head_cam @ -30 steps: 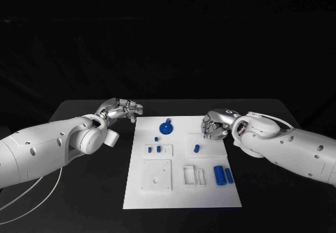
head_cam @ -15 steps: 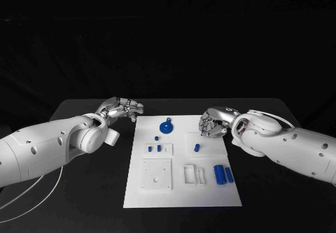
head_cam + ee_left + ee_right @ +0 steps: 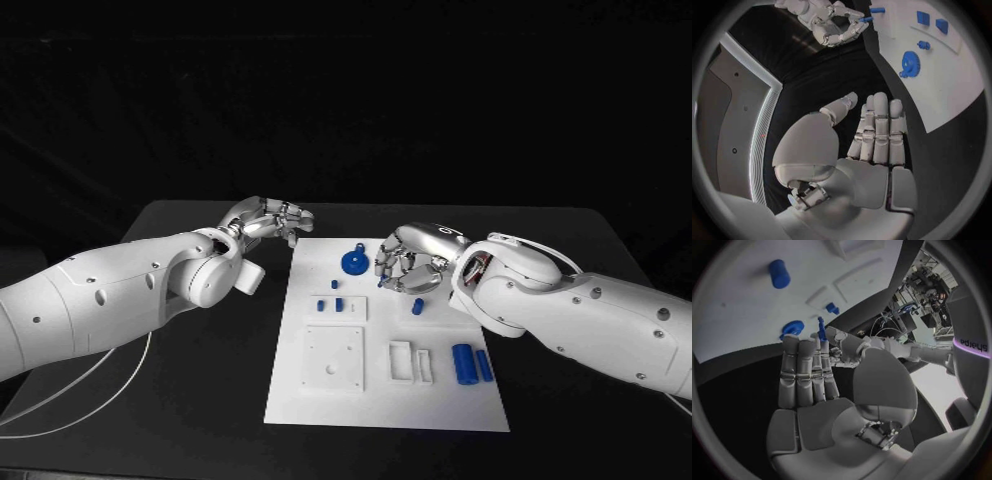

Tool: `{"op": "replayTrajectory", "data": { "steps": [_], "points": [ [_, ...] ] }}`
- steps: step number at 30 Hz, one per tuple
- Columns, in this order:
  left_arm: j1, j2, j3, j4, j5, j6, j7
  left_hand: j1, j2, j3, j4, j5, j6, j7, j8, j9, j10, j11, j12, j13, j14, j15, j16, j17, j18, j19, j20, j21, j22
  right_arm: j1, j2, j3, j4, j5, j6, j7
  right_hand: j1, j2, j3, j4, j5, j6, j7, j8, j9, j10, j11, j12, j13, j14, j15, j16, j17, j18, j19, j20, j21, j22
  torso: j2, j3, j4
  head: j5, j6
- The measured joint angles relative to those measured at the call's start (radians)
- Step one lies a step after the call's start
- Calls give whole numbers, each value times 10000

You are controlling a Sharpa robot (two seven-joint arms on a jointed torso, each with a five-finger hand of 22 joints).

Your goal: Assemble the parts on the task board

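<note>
The white task board (image 3: 433, 400) lies in the middle of the black table. A blue gear (image 3: 353, 262) sits near its far end, also seen as the gear (image 3: 909, 64) in the left wrist view. My right hand (image 3: 411, 262) hovers over the board just right of the gear and pinches a small blue peg (image 3: 821, 331) between thumb and fingertip; the peg (image 3: 866, 19) juts from that hand (image 3: 826, 22). My left hand (image 3: 267, 222) hangs off the board's far left corner, its fingers (image 3: 878, 130) straight and holding nothing.
On the board are small blue pieces (image 3: 335, 304) standing in a white block, a short blue piece (image 3: 420, 307), two blue cylinders (image 3: 470, 363) at the right, a square white plate (image 3: 332, 367) and a white slotted holder (image 3: 408, 362). A white cable (image 3: 87, 400) lies at the left.
The camera has shifted a little. My right hand has moved left over the board, closer to the gear, still pinching the peg. The left hand has stayed put.
</note>
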Motion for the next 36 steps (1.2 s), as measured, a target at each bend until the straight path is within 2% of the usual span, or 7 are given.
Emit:
{"op": "replayTrajectory", "data": {
  "steps": [4,5,12,14,24,30,36],
  "points": [
    [1,68,0,-38,1,-10,4,0,0,0,0,0,0,0,0,0,-14,-14,0,0,0,0,0,0,0,21,9,0,-1,-1,288,-23,46,-277,15,3,0,0,-8,-8,25,-1,-1,0,1,-1,1,-11,0,0,0,0,-11,-1,2,-2,-3,2,0,-19,16,151,-33],
    [1,83,0,-45,1,-19,4,0,0,0,0,0,0,0,0,-1,-14,-15,0,0,0,-1,0,-1,1,22,9,0,-1,0,371,-68,49,-391,21,3,0,0,-8,-8,26,-1,-1,0,0,-1,1,-11,0,0,0,1,-11,0,3,-2,-3,8,0,-19,20,185,-41],
    [1,215,-3,-71,2,-70,2,0,0,0,0,0,0,0,0,-1,-13,-17,0,0,0,-1,0,8,0,23,8,0,8,-17,617,-570,220,-1087,78,-12,27,24,-6,-66,27,-2,-1,0,17,0,0,-55,0,0,0,40,-20,-1,2,0,-5,23,2,-25,23,382,-80],
    [1,232,-2,-69,2,-77,0,0,0,0,0,0,-21,-21,0,-1,-13,-18,0,0,1,0,0,8,2,23,8,0,8,-21,695,-746,311,-1305,94,-23,27,24,-18,-80,27,-1,-2,0,17,4,-4,-56,0,0,0,40,-24,-1,2,0,-5,27,7,-19,23,422,-93],
    [7,328,-2,-90,2,-105,-10,0,0,0,0,0,-26,-26,0,7,-16,-22,0,1,0,0,0,7,3,17,15,0,6,-103,852,-1127,439,-2136,155,-67,28,23,-33,-94,26,-1,-2,0,28,9,-8,-93,0,0,0,40,-24,-1,0,3,-5,41,21,4,11,611,-191],
    [7,343,-2,-125,-3,-105,-20,0,0,0,0,0,-26,-26,0,7,-16,-26,0,0,0,-1,0,17,2,16,16,0,16,-234,875,-1275,601,-2468,190,-119,27,22,-30,-99,19,-2,-2,0,40,22,-21,-112,0,0,0,62,-36,-1,39,-32,35,46,25,5,11,691,-271],
    [7,338,-2,-141,-5,-104,-29,0,0,0,0,0,-25,-25,0,6,-16,-28,0,1,1,0,0,16,4,15,17,0,15,-315,922,-1298,711,-2764,193,-167,27,21,-18,-134,17,-2,-2,0,43,23,-22,-74,0,0,0,78,-36,-1,54,-19,36,63,29,18,10,736,-304]
  ]
}}
